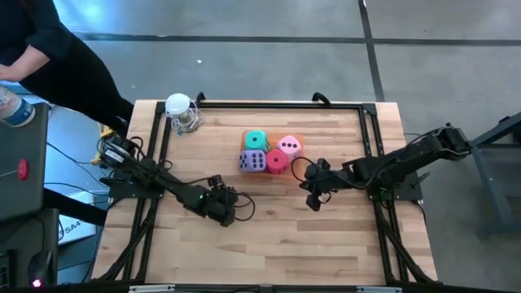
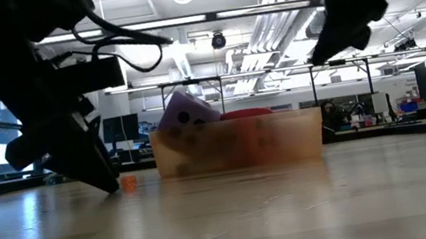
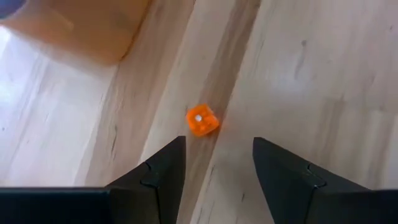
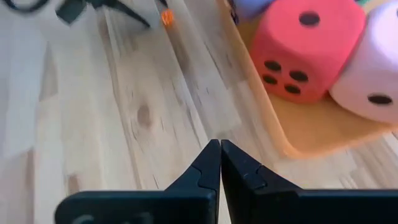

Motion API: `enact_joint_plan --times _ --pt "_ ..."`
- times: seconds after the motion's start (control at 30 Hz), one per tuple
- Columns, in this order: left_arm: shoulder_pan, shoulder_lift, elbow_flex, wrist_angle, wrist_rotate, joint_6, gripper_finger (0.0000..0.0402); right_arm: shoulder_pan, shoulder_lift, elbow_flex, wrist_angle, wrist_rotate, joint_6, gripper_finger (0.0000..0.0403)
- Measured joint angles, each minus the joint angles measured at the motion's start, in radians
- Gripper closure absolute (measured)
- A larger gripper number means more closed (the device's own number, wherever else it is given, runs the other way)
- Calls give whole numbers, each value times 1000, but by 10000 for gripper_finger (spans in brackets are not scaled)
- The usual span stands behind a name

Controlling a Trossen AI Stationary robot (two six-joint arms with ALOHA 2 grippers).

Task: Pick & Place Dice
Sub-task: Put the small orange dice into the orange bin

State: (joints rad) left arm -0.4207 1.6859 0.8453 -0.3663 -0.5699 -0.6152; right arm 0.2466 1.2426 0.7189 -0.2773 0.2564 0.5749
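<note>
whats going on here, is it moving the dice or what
Four soft foam dice, green-teal, purple, pink and red, sit in the translucent orange tray. The left gripper hovers low over the wooden table, jaws part open just short of a tiny orange die lying outside the tray. The right gripper waits beside the tray, jaws shut.

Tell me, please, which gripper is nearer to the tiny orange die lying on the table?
Left. The open left gripper sits right at the tiny orange die, which lies just beyond its fingertips. The shut right gripper is farther off, beside the orange tray.
</note>
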Motion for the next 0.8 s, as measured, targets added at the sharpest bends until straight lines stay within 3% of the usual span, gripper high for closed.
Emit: enact_joint_plan --times 0.33,0.6,0.8 --pt "73 -14 -61 96 105 2 225 -28 -2 0 -46 12 48 398" --pt "83 -12 -107 205 123 61 225 -57 -2 0 -16 -5 30 400" --pt "116 -13 -159 299 228 62 225 -57 -2 0 3 -1 30 398"
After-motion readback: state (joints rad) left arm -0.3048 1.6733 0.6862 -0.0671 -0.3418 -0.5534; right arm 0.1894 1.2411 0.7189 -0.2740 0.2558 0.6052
